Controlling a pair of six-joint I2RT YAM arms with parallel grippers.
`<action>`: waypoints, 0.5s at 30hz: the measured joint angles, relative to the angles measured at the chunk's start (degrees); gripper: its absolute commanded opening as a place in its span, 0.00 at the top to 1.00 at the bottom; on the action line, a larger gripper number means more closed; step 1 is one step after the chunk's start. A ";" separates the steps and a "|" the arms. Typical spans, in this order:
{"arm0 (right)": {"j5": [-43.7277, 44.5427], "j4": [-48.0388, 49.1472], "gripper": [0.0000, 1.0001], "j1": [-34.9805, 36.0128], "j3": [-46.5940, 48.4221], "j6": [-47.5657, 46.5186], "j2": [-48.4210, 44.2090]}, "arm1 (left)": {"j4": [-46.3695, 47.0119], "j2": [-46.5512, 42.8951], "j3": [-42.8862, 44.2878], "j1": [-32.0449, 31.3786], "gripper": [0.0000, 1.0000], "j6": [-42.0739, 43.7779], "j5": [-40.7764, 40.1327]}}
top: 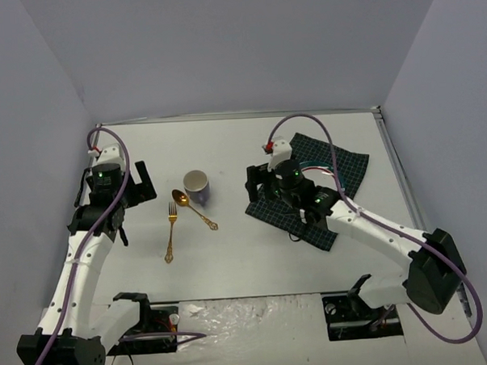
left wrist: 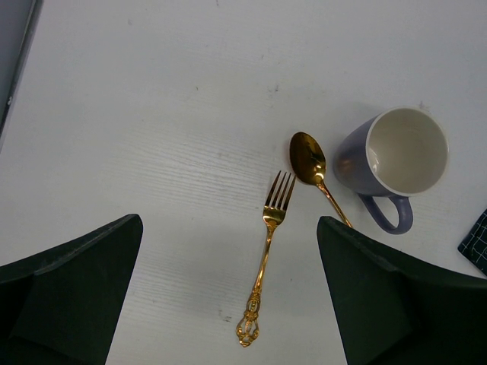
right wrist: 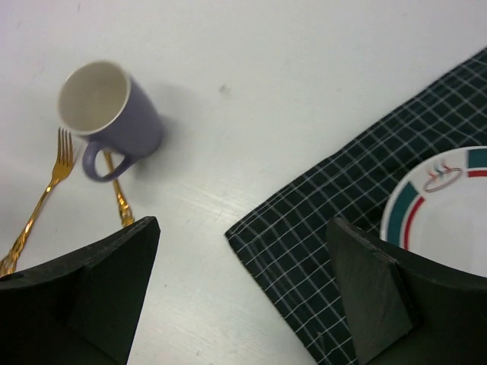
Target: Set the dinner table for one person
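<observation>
From overhead the right arm (top: 367,226) hides nearly all the plate (right wrist: 445,209), the right wrist view crops it, and there the mug (right wrist: 114,114) covers the bowl of the spoon (right wrist: 119,201).

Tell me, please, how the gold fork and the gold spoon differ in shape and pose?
The fork ends in tines, the spoon in an oval bowl. The fork lies almost straight, near to far; the spoon lies slanted. The spoon sits close beside the purple mug; the fork lies apart from it. Both are gold and lie flat on the dinner table.

Fork (left wrist: 267,237), spoon (left wrist: 310,158), mug (left wrist: 396,156) — plate (right wrist: 447,217) on checked cloth (right wrist: 323,209).
</observation>
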 measured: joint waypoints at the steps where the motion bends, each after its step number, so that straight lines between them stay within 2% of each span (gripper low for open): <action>1: 0.60 -0.18 0.12 2.14 0.96 -0.44 1.46 | 0.01 0.01 0.00 0.00 0.03 0.00 0.06; 6: 2.92 -0.54 0.12 8.93 4.93 -1.26 8.11 | 0.71 0.51 -0.04 0.00 0.04 0.37 2.33; 9: 3.29 -0.54 0.12 10.27 5.58 -1.36 10.06 | 1.98 1.97 -0.02 -0.03 0.06 0.57 5.94; 12: 3.31 -0.60 0.12 10.68 5.62 -1.35 10.67 | 2.88 6.22 1.12 -0.54 0.07 0.76 9.17; 15: 3.34 -0.53 0.12 10.71 5.44 -1.39 10.29 | 2.34 13.78 6.37 -2.60 0.08 1.72 10.79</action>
